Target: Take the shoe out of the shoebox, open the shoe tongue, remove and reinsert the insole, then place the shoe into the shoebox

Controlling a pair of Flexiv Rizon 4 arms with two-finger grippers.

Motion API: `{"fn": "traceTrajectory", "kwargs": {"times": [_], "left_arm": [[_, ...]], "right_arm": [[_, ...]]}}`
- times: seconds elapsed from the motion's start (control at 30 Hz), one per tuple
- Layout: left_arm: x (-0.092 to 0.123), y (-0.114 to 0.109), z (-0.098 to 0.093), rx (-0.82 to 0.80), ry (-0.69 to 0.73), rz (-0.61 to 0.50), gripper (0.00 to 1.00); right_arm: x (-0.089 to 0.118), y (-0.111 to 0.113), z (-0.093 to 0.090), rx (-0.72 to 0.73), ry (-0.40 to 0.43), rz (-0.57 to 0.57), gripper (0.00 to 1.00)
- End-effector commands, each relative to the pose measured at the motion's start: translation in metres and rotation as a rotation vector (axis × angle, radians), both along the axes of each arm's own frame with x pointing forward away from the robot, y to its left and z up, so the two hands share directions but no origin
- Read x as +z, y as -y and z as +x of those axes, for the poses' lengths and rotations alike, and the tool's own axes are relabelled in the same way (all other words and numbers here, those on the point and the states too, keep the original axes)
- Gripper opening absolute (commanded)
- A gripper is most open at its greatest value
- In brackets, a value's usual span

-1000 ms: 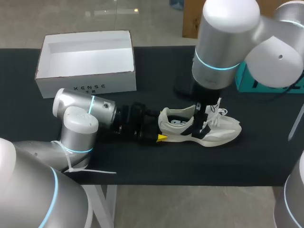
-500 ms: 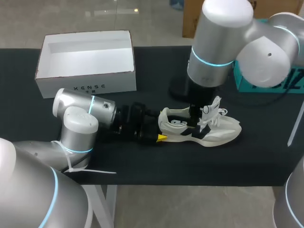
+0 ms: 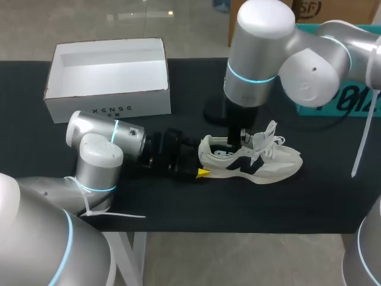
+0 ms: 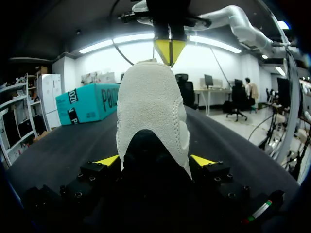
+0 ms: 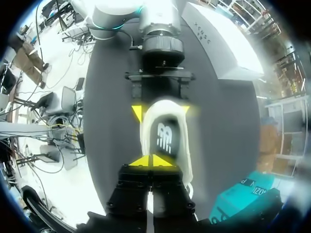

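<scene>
Shoe: heel in left gripper; logo on insole.

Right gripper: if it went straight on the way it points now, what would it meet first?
Probably the insole inside the shoe: the right gripper points down into the shoe's opening. Its tips stand near the opening's laced end, so that edge might come first; depth is unclear.

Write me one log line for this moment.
left claw: shut on shoe heel | right claw: shut, tips at shoe opening | shoebox: open
</scene>
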State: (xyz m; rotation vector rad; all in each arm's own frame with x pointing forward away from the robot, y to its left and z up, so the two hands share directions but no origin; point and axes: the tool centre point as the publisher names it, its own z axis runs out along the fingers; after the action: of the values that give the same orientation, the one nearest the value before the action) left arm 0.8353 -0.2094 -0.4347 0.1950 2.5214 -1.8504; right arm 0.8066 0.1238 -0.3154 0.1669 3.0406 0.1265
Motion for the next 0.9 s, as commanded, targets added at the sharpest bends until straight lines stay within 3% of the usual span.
{"fn": "traceTrajectory", "kwargs": {"times": [0.03, 0.5, 0.9], "left_arm": [[-0.001, -0.001, 0.001, -0.002, 0.0, 0.004, 0.0], [-0.001, -0.001, 0.001, -0.002, 0.0, 0.004, 0.0], [-0.001, -0.001, 0.001, -0.002, 0.0, 0.004, 0.0]], "right_arm": [[-0.008, 0.007, 0.008, 0.0, -0.002, 0.004, 0.0], [-0.031, 0.036, 0.038, 0.009, -0.018, -0.019, 0.0], [-0.067, 0.042, 0.049, -0.008, -0.037, -0.047, 0.0]]}}
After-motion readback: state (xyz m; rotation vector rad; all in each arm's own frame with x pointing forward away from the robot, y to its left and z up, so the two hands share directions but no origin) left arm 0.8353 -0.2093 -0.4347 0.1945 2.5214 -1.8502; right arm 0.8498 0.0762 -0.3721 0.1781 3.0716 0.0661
